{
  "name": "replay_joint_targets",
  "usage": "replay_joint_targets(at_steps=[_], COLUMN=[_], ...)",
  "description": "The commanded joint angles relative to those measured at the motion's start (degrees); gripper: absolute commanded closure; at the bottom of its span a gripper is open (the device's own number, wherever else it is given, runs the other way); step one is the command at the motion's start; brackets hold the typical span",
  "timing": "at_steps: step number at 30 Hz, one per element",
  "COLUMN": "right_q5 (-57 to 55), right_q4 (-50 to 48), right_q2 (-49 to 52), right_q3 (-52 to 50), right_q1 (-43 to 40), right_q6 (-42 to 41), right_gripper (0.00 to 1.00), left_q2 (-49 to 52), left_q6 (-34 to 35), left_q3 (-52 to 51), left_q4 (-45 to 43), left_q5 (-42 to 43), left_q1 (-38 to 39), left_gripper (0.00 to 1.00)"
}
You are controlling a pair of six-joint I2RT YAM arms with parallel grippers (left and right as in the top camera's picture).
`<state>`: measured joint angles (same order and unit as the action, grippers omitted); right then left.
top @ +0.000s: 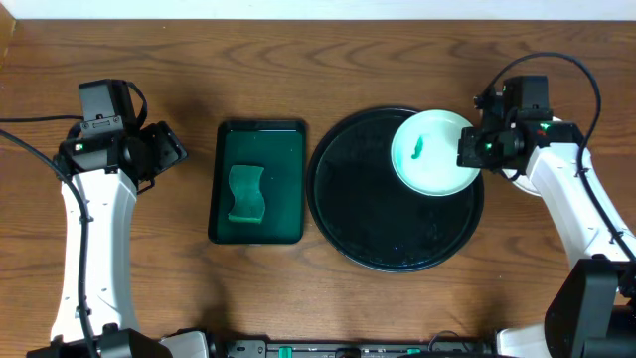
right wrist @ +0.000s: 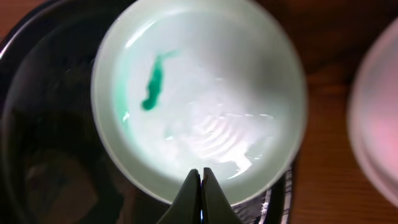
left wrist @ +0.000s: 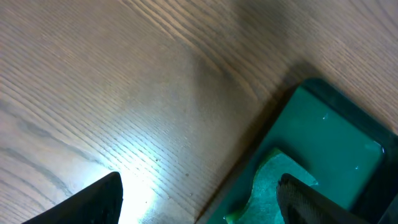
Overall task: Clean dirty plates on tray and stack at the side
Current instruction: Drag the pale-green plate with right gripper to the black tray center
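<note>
Over on the right, the right gripper has its fingers shut at the right-hand edge of a plate. The plate is over the upper right part of the round black tray; I cannot tell whether it is lifted or resting. A green smear marks its inside. The left gripper hangs with fingers spread wide above the bench, just beside the green rectangular tray, which holds a sponge
</note>
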<state>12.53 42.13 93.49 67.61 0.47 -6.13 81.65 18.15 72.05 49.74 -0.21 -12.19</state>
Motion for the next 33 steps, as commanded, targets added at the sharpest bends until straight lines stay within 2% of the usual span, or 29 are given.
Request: replay_joint_targets(at_steps=[1,2,3,4,8,10,13,15,16,20,25,28,32,33], right_q5=[2.4,1.4,0.0,-1.3,-6.8,-7.4,-7.3,-8.3,-9.6,-12.5,-12.5,-12.5,-13.4,-13.6], right_q4=[-0.4,-1.1,-2.4,-3.5,-4.3,-4.4,-3.8,-3.3,-3.1,-2.0,-5.8,-6.6,-8.2,-8.8], right_q2=[1.2,1.4,1.4,1.4,1.3,0.6,-1.1,-2.3,-2.8,-2.0,2.0,5.2,9.3,10.5], right_q3=[-2.4,-3.0,-4.0,-4.8,-5.6,-4.9,-3.3,-2.4,-2.4,-3.2,-5.3,-5.3,-5.3,-5.3], right_q1=[1.1,1.1,1.1,1.1,1.0,1.0,1.0,1.0,0.9,0.3,0.2,0.2,0.2,0.2], right_q6=[-1.0,-0.4,1.1,2.0,1.9,1.9,1.9,1.9,1.9,1.9,1.9,1.9,1.9,1.9], right_gripper=[0.94,0.87,0.73,0.65,0.65,0.61,0.5,0.34,0.29,0.31,0.36,0.45,0.51,0.59], left_q2=[0.0,0.0,0.0,0.0,0.0,0.0,0.0,0.0,0.0,0.0,0.0,0.0,0.0,0.0], left_q6=[0.1,0.1,0.1,0.1,0.1,0.1,0.1,0.1,0.1,0.1,0.1,0.1,0.1,0.1], left_q3=[0.6,0.6,0.6,0.6,0.6,0.6,0.6,0.6,0.6,0.6,0.6,0.6,0.6,0.6], left_q4=[0.2,0.2,0.2,0.2,0.2,0.2,0.2,0.2,0.2,0.2,0.2,0.2,0.2,0.2], left_q5=[-0.5,-0.5,-0.5,-0.5,-0.5,-0.5,-0.5,-0.5,-0.5,-0.5,-0.5,-0.5,-0.5,-0.5], left_q1=[-0.2,-0.2,-0.2,-0.2,-0.2,-0.2,-0.2,-0.2,-0.2,-0.2,-0.2,-0.2,-0.2,-0.2], left_gripper=[0.21,0.21,0.21,0.2,0.2,0.2,0.2,0.21,0.21,0.2,0.2,0.2,0.2,0.21])
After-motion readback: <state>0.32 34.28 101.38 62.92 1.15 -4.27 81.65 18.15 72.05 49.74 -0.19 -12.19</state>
